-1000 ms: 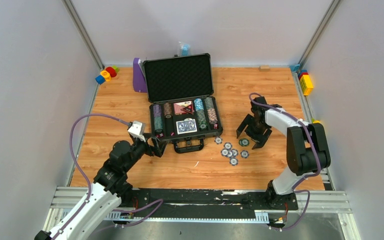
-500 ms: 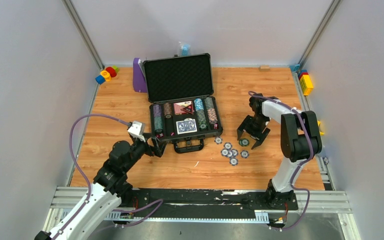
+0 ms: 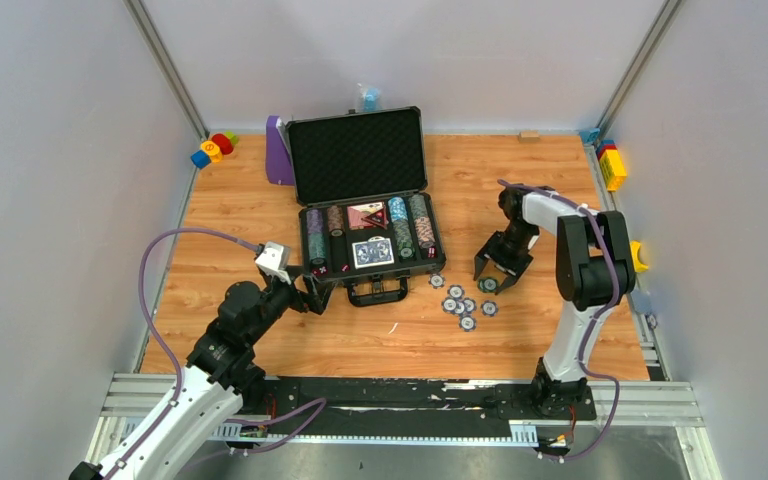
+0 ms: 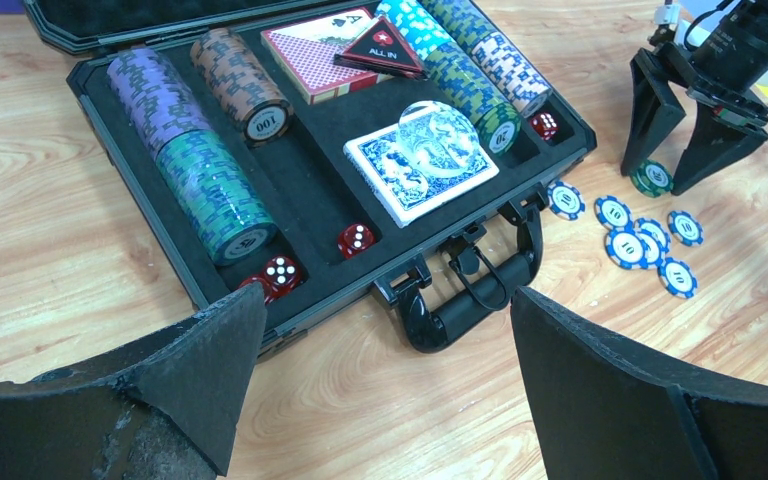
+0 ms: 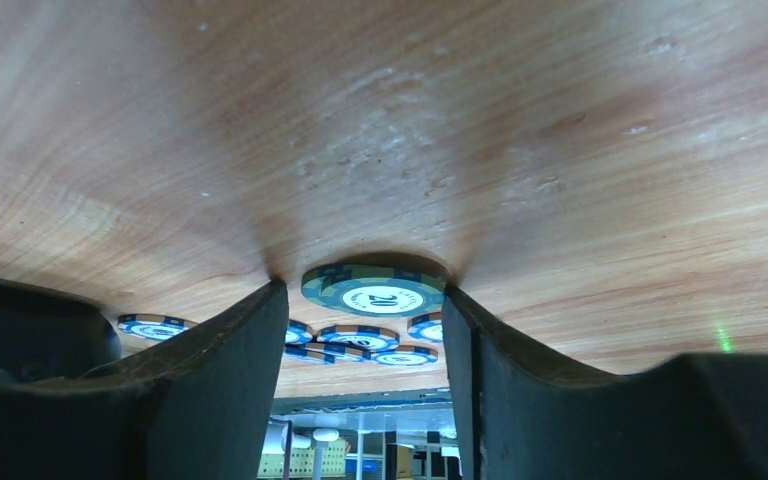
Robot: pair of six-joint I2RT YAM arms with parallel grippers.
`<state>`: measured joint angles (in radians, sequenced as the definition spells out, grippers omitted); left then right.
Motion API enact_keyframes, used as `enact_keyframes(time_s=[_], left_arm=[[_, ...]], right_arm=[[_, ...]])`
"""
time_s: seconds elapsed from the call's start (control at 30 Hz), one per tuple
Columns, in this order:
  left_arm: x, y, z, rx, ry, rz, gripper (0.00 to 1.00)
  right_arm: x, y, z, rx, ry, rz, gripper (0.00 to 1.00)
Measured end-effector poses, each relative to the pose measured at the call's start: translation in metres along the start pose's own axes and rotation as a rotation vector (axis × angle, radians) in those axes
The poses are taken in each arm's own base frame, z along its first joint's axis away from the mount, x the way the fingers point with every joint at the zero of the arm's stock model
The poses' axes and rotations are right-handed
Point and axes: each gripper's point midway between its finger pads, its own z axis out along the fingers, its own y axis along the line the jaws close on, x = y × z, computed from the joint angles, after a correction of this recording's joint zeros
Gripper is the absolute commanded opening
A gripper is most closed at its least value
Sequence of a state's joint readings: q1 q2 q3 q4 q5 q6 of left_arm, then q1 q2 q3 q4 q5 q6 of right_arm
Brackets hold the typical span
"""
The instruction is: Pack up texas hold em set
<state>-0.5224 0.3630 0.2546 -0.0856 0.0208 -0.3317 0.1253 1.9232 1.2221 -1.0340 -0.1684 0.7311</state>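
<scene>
The briefcase (image 3: pixel 357 155) is seen in dark grey, lined with black foam. Stripes are carried by the purple stack (image 4: pixel 150 90), the teal stack (image 4: pixel 210 195) and the brown stack (image 4: pixel 235 75). The blue card deck (image 4: pixel 420 165) is patterned with white; the red card deck (image 4: pixel 310 55) is finely checked. The dice (image 4: pixel 356 240) are red with white dots. The loose chips (image 4: pixel 625 245) are striped blue and white, the green chip (image 5: pixel 373 287) green and white. Light brown wood grain is shown by the table (image 3: pixel 240 200).

Left claw (image 4: pixel 385 305) pointing nearly sideways, jaws spread wide; right claw (image 3: pixel 497 276) pointing down, jaws partly apart.

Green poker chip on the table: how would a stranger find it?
Find the open dark grey briefcase. To its right lie loose blue-and-white striped chips. Beside them, one chip sits between the black fingers of the right gripper: the only loose green one.
</scene>
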Motion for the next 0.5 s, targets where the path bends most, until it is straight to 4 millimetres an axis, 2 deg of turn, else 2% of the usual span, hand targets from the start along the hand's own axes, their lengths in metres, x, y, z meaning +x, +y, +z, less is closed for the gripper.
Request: enact_keyframes(time_s=[0.07, 0.13, 0.33, 0.37, 0.5], left_arm=[[-0.0002, 0.0000, -0.0001, 0.000, -0.001, 0.000, 1.00], [-0.0004, -0.0001, -0.0002, 0.001, -0.002, 0.000, 1.00], [-0.0014, -0.0004, -0.0006, 0.002, -0.006, 0.000, 1.00], [-0.0014, -0.0004, -0.0006, 0.002, -0.006, 0.000, 1.00], [-0.0014, -0.0004, -0.0007, 0.002, -0.006, 0.000, 1.00]], right_arm=[[0.0002, 0.0024, 0.0000, -0.007, 0.008, 0.002, 0.49], [0.0008, 0.0034, 0.0002, -0.010, 0.013, 0.005, 0.37], [0.0016, 0.0039, 0.0002, -0.013, 0.021, 0.002, 0.27], [0.0015, 0.0040, 0.0001, -0.013, 0.021, 0.002, 0.23], [0.0015, 0.0041, -0.0011, -0.014, 0.015, 0.000, 0.22]])
